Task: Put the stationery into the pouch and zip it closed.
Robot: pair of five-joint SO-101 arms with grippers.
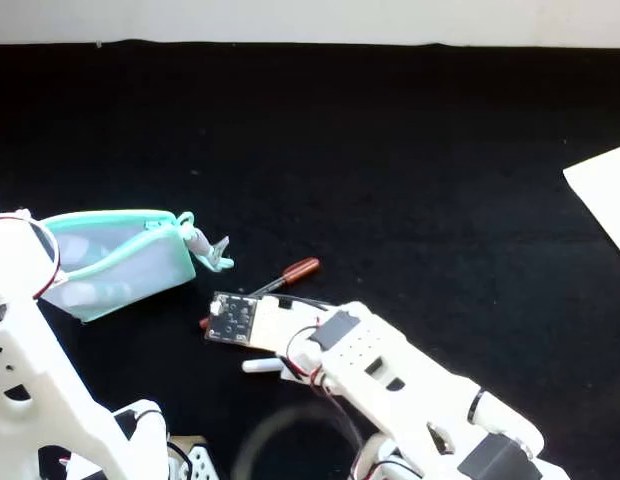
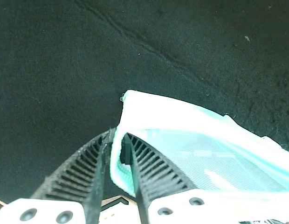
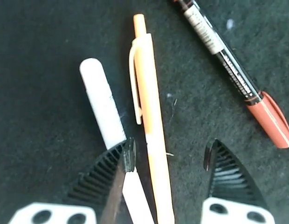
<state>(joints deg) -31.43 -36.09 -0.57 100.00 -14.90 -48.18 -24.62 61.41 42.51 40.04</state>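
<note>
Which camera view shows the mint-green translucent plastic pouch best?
The high view: nearly the whole mint-green translucent plastic pouch lies on the black table, its outline clear. The left wrist view gives one end close up, pinched in the left gripper.

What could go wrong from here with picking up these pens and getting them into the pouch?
The right gripper is open around the orange pen, but the white marker lies right by one of its fingers, so closing may pinch both or flick the marker away. The left gripper pinches just the rim of the pouch, so it might slip or twist when a pen pushes in.
</note>
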